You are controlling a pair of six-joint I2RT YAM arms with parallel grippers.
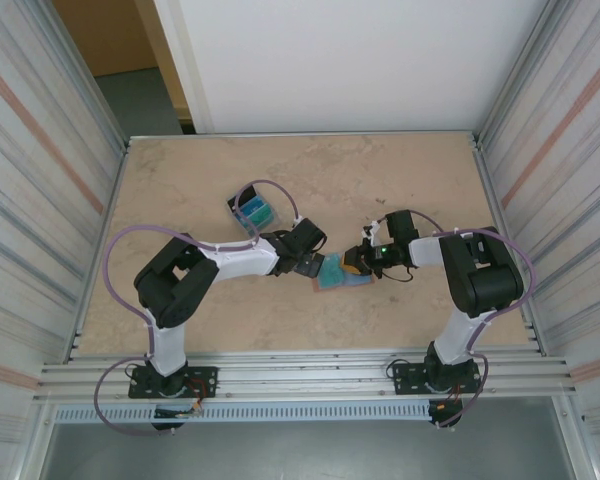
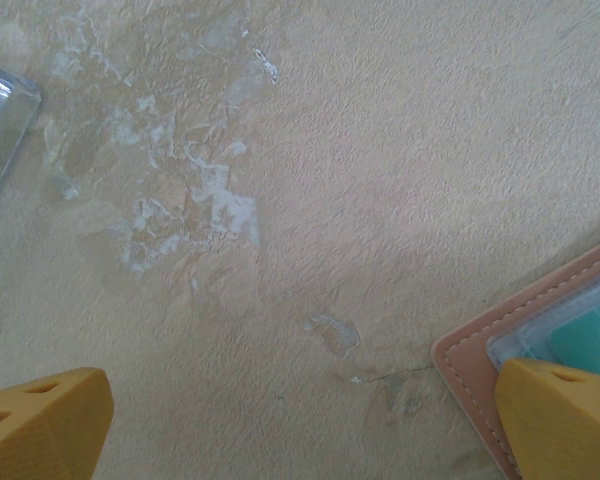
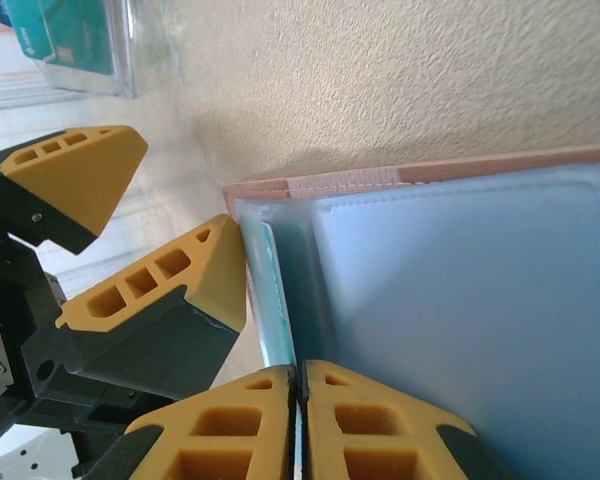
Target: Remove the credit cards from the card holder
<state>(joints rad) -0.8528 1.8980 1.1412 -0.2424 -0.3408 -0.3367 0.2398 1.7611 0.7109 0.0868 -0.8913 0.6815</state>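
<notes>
Broad tabletop (image 1: 200,180), walled on three sides, with open room around the work and back toward my bases. Card holder (image 1: 332,272) lies open mid-tabletop between my pincers. It looks soft and light, likely to slide or lift if tugged. Clear box (image 1: 251,209) sits behind it, well apart. Left pincer (image 2: 300,425) is spread wide, one finger on the holder's corner. Right pincer (image 3: 297,425) is pressed together on the edge of a teal credit card (image 3: 276,300). Card looks thin, stiff and slick, so that exposed edge is the place to grip.

Box (image 1: 251,209) lies behind-left of card holder (image 1: 332,272), apparently apart.
</notes>
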